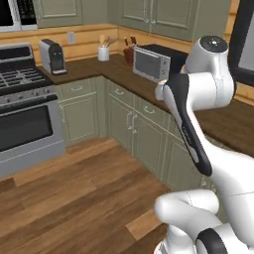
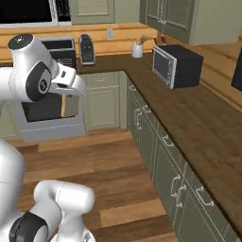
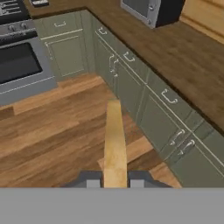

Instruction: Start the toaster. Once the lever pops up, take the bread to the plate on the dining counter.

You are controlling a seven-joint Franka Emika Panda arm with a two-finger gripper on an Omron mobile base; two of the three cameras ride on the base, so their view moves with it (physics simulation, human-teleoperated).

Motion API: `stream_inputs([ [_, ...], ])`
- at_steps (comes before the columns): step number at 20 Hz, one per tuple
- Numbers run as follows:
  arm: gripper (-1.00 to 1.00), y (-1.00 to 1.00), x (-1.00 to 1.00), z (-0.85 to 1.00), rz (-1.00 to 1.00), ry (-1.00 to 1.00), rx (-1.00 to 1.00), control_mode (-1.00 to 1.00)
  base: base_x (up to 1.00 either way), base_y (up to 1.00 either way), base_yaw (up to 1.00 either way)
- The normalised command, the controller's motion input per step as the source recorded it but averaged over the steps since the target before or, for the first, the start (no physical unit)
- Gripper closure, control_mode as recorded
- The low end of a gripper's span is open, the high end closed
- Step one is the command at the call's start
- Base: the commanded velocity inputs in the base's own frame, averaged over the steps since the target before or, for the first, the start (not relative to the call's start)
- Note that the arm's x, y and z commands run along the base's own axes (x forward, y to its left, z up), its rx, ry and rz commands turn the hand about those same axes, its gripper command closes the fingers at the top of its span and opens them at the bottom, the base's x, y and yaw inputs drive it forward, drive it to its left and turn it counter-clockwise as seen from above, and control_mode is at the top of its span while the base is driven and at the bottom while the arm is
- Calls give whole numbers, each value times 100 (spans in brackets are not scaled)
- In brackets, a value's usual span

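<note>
Bread's out of the toaster and riding along in the gripper

So the gripper (image 3: 115, 181) has its two fingers pinched on the bread (image 3: 115, 144), held edge-on so from the hand camera it's just a thin tan strip sticking out over the wood floor (image 3: 52, 135). In the right base view you can see the slice (image 2: 69, 105) hanging under the hand, in front of the stove (image 2: 45, 111). The wall counter (image 2: 198, 127) with the microwave (image 2: 177, 65) is off to the side, and I can't spot the plate or dining counter from here. My guess: this is the carry leg, so keep the squeeze steady, don't swing the wrist hard while the base turns, and keep the slice clear of those cabinet fronts (image 3: 144, 92).
</note>
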Motion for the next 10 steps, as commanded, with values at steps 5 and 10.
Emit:
stream_inputs([
  [5, 100, 0, 0, 0, 0, 0, 0, 100, 100, 32, 60],
  [10, 100, 0, 0, 0, 0, 0, 0, 100, 100, 22, 60],
])
